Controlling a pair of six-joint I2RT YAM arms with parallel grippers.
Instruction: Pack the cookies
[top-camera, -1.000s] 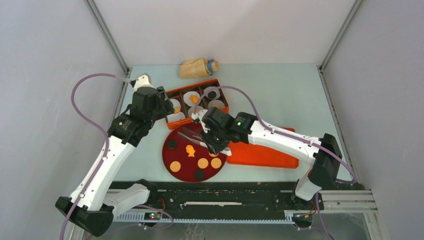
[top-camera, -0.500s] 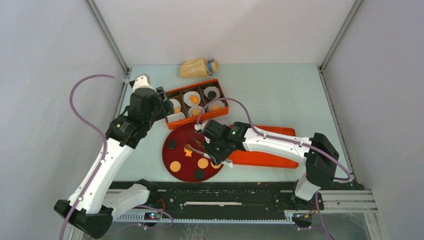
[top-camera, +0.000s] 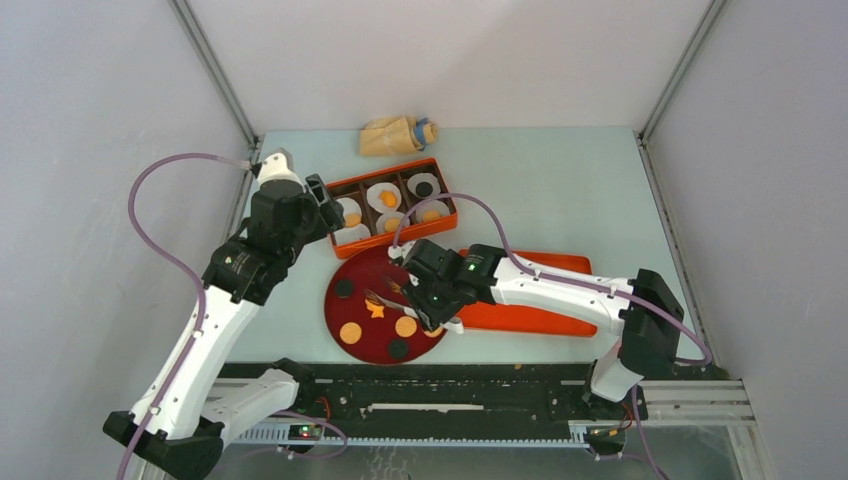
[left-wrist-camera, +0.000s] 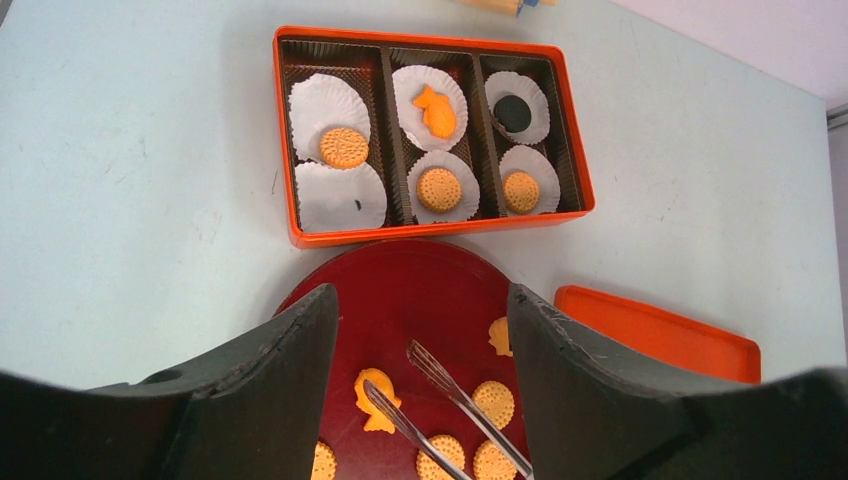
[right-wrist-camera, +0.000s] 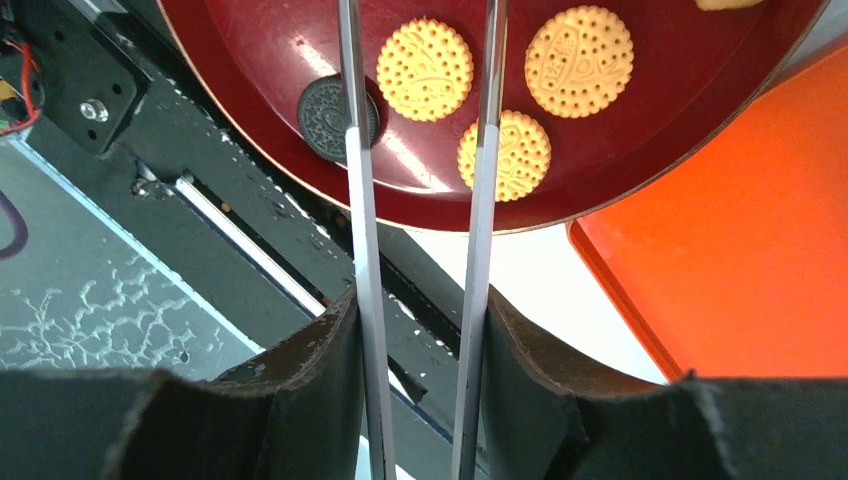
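The cookies lie on a dark red plate (top-camera: 360, 272): an orange fish-shaped one (top-camera: 376, 309), tan discs (top-camera: 405, 326) and dark discs (top-camera: 343, 288). Others sit in white liners in the orange box (top-camera: 400, 238), seen clearly in the left wrist view (left-wrist-camera: 430, 40). My right gripper (top-camera: 428, 298) is shut on metal tongs (left-wrist-camera: 440, 385). The tongs' arms stand apart and their tips are at the fish cookie (left-wrist-camera: 376, 398), one tip over it. My left gripper (top-camera: 318, 205) is open and empty, at the left end of the box.
An orange lid (top-camera: 530, 305) lies flat right of the plate, partly under my right arm. A tan bag with a blue cap (top-camera: 398, 135) lies behind the box. The black rail (top-camera: 430, 385) runs along the near edge, just below the plate.
My right gripper moved the tongs down and toward the near side, from the plate's far edge to the fish cookie. My left arm drew back slightly to the left.
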